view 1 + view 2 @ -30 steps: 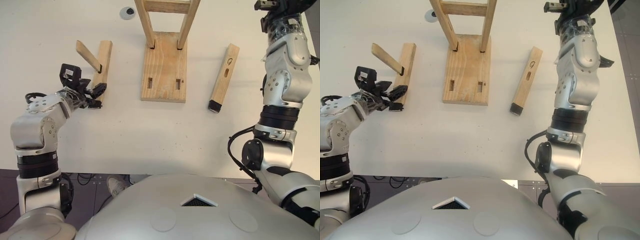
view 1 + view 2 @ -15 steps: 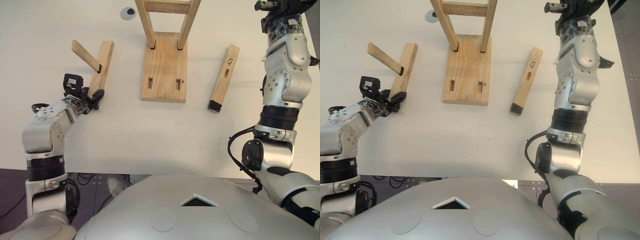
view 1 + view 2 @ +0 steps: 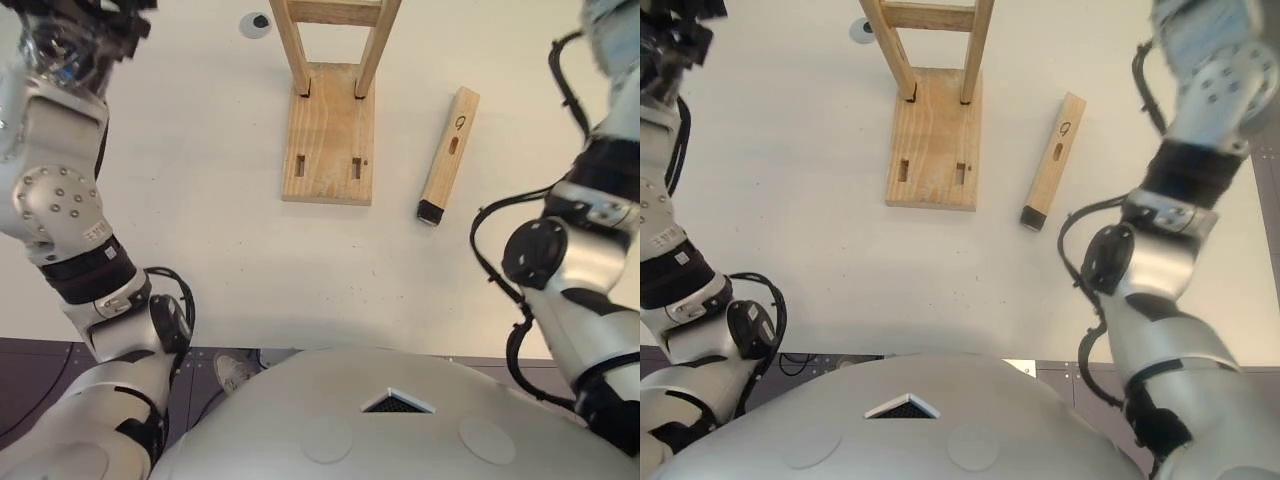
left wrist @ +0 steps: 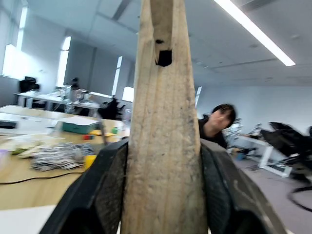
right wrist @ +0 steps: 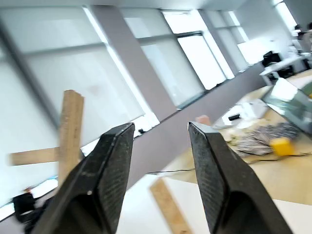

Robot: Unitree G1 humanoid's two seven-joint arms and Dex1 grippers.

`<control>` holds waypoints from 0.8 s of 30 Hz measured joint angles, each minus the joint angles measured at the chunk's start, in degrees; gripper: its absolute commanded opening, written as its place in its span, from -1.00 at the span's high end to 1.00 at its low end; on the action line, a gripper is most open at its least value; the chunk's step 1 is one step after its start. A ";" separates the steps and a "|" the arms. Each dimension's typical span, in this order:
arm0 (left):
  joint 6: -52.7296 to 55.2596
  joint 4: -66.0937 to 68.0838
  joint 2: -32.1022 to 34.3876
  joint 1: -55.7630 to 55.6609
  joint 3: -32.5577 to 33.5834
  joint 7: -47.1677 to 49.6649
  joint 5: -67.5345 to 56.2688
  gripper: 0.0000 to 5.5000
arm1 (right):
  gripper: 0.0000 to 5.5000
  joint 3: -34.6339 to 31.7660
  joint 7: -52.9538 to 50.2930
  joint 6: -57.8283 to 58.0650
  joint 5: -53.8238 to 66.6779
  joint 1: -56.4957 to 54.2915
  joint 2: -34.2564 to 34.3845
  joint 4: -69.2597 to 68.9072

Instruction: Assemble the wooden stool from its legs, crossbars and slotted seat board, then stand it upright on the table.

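Being clamped on flat faces by left gripper (image 4: pixel 163 195), wooden leg (image 4: pixel 163 97) is being judged stiff, light; right gripper (image 5: pixel 156 161) spread, empty.

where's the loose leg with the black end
In the left eye view the loose leg lies flat on the table on the robot's right, beside the slotted seat board but not touching it.

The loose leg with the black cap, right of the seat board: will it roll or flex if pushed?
Likely stiff: the leg looks like solid squared wood. Flat faces should slide, not roll. Its black cap may grip the table, so it could pivot.
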 measured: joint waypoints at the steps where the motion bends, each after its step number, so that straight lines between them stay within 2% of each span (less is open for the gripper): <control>1: 2.23 -0.57 -0.31 -1.39 -0.67 -0.28 -4.60 0.28 | 0.03 -0.09 2.26 3.60 2.83 -1.49 -0.81 0.05; 4: 6.68 -1.44 -2.01 -5.90 -3.80 -0.66 -14.80 0.28 | -0.13 0.94 4.43 9.65 7.53 -3.16 -0.95 0.55; 11: 10.29 -0.81 -0.70 -7.65 -9.70 -5.06 -17.99 0.28 | -0.55 1.21 5.45 17.54 15.11 -3.22 -0.43 -0.25; 20: 9.97 -1.72 0.42 -0.44 -16.73 -10.94 -11.84 0.28 | -0.57 1.02 9.71 25.87 22.71 -3.98 -2.79 1.42; 24: 10.05 -2.52 0.73 1.81 -17.32 -12.84 -11.68 0.28 | -0.33 1.06 10.74 27.63 23.86 -4.94 -4.29 4.48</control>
